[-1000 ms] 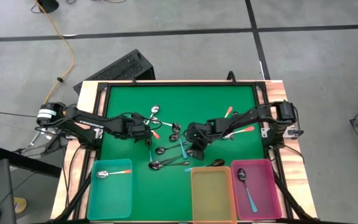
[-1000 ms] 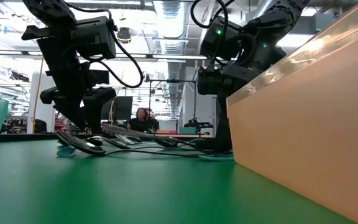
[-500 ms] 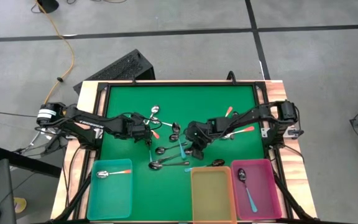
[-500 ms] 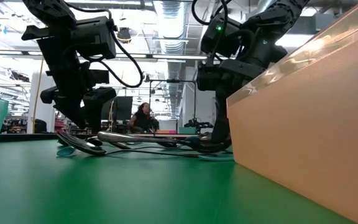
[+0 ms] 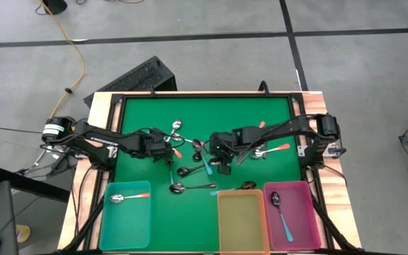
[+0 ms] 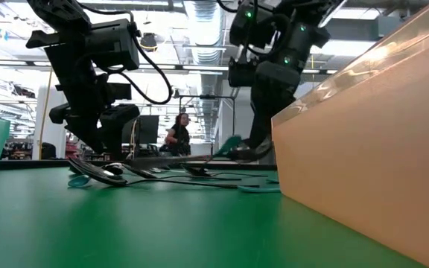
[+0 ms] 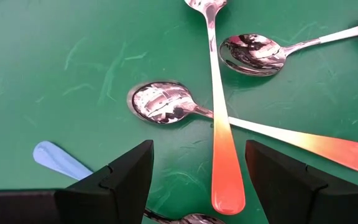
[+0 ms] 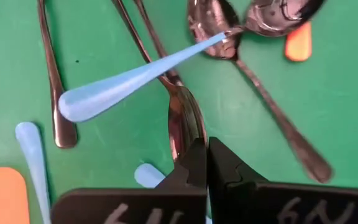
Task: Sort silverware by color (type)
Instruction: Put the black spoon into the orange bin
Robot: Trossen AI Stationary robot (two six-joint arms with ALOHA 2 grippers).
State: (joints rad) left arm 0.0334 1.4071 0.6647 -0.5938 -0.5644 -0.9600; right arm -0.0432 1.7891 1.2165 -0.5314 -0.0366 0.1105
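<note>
Right gripper point(image 8: 207, 163): jaws pressed together, pinching a plain metal spoon point(image 8: 180, 118) at its bowl end. In the low view that spoon hung tilted off the mat under the right gripper point(image 6: 253, 149). In the high view this gripper point(image 5: 222, 161) sat near the middle of the green mat point(image 5: 147, 113).

Left gripper point(image 7: 194, 180): jaws spread wide, holding nothing, hovering above two orange-handled spoons, one point(image 7: 224, 168) crossing over the other point(image 7: 303, 142). A light blue handle tip point(image 7: 58, 158) lay just beside the near finger. High view put this gripper point(image 5: 168, 154) left of centre.

Silverware: a loose cluster mid-mat between the two grippers, handles orange, light blue and dark metal, several overlapping. The light blue-handled spoon point(image 8: 129, 81) lay across the pinched spoon's handle. A dark spoon point(image 5: 190, 188) lay near the bins; more orange-handled ones point(image 5: 278, 148) towards the right edge.

Bins along the near edge: teal bin point(image 5: 125, 223) with one orange-handled spoon point(image 5: 129, 197); yellow bin point(image 5: 241, 227); pink bin point(image 5: 304, 219) with one blue-handled spoon point(image 5: 282, 216).

Surface: green mat in a dark frame on a wooden table point(image 5: 98, 106). Room: grey floor, orange cable point(image 5: 76, 49), a black box point(image 5: 137, 78) beside the table. A person point(image 6: 179, 135) stood far back in the low view. Readable writing: "6N" on the right gripper's fingers.
</note>
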